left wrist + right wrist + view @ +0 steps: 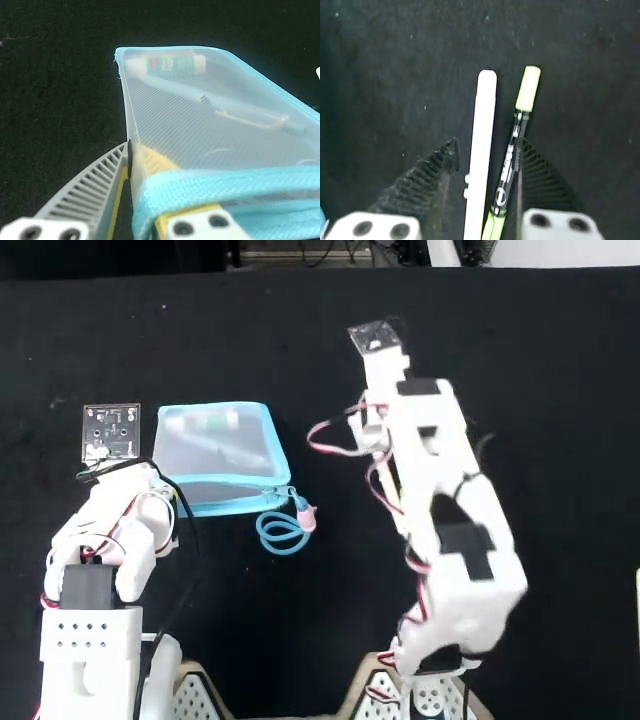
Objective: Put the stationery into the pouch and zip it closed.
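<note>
The translucent pouch point(220, 455) with light-blue trim lies left of centre, and a labelled stick and a pen show through it point(200, 100). My left gripper point(165, 492) is shut on the pouch's near-left corner point(132, 150), one finger on each side of the edge. A blue zip-pull loop point(282, 530) with a pink tab trails off the near-right corner. My right gripper point(487, 147) is open, low over the black table, its fingers astride a white pen point(482, 150) and a yellow-green highlighter point(515, 145) lying side by side. In the high view the right arm point(430, 480) covers them.
The black cloth point(560, 390) covers the whole table. A small square circuit board sits just left of the pouch, mounted on the left arm. The arm bases point(300, 690) stand at the near edge. Open room lies at the far right.
</note>
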